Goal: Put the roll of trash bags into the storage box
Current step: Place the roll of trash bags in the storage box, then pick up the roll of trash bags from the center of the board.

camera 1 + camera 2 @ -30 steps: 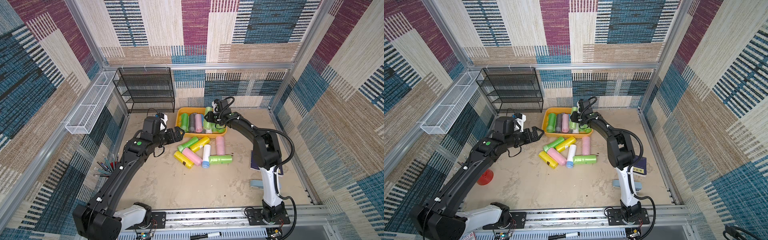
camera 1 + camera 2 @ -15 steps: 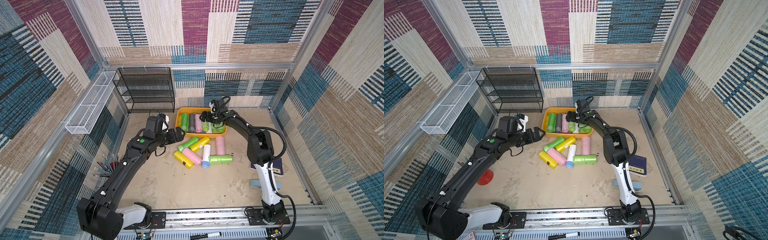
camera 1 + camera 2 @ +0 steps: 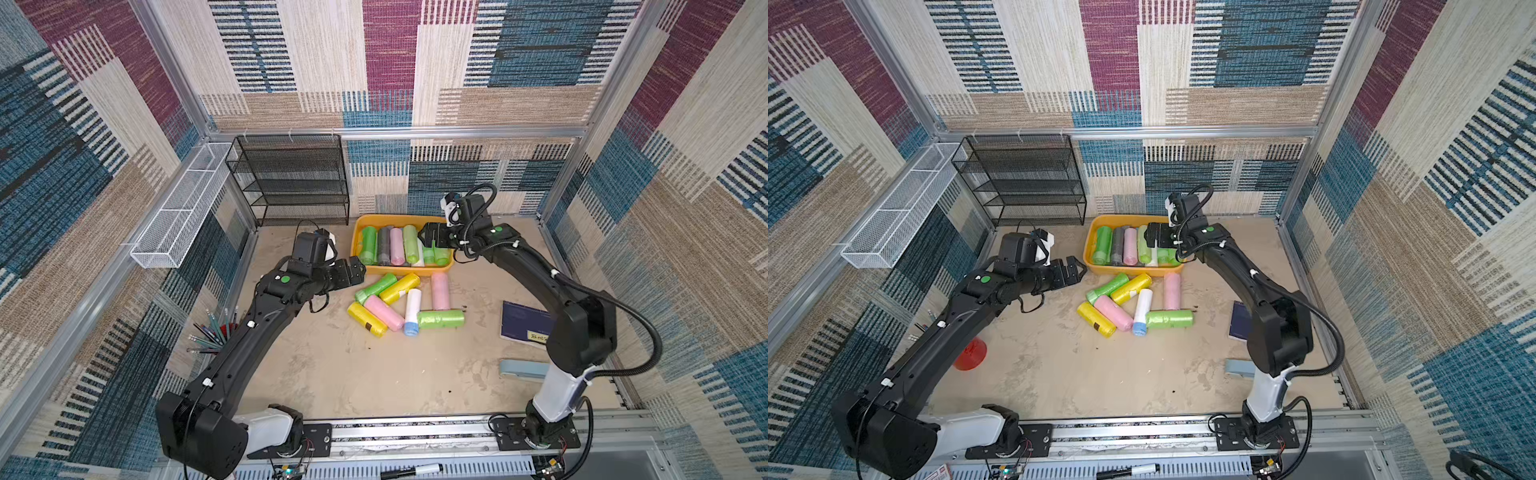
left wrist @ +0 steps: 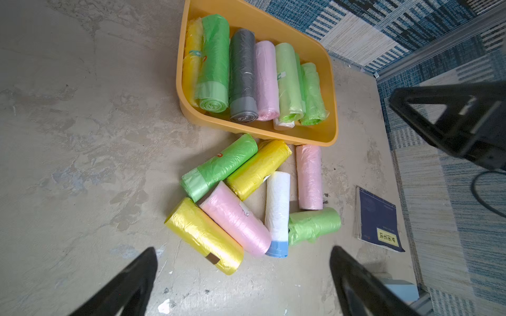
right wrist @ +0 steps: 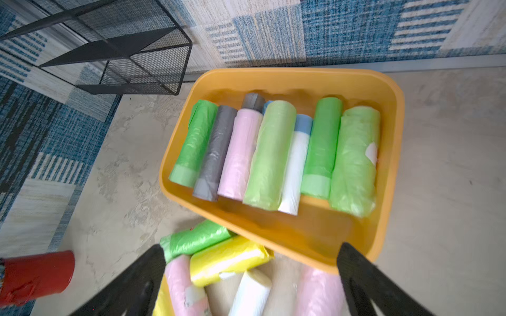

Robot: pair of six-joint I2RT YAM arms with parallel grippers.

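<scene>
The storage box (image 3: 399, 217) (image 3: 1125, 217) is an orange-yellow tub at the back of the table. It holds several trash bag rolls side by side: green, grey, pink, light green and white (image 5: 273, 153). A crumpled light green roll (image 5: 354, 161) (image 3: 441, 256) lies at its right end. My right gripper (image 3: 428, 242) (image 3: 1152, 243) (image 5: 252, 246) hangs open just above that end, holding nothing. Several loose rolls (image 3: 405, 305) (image 4: 235, 219) lie in a heap in front of the box. My left gripper (image 3: 359, 270) (image 3: 1077, 272) (image 4: 243, 250) is open and empty, left of the heap.
A black mesh rack (image 3: 291, 178) stands behind the box's left side and a white wire basket (image 3: 178, 208) hangs on the left wall. A red cup (image 3: 970, 353) of pencils stands at the left. A dark blue booklet (image 3: 523, 322) and a grey-blue stapler-like object (image 3: 521, 370) lie at the right.
My right gripper has opened over the box and let go of a light green roll, which now lies just right of the pink roll. The right arm's elbow has swung. The left gripper hardly moved.
</scene>
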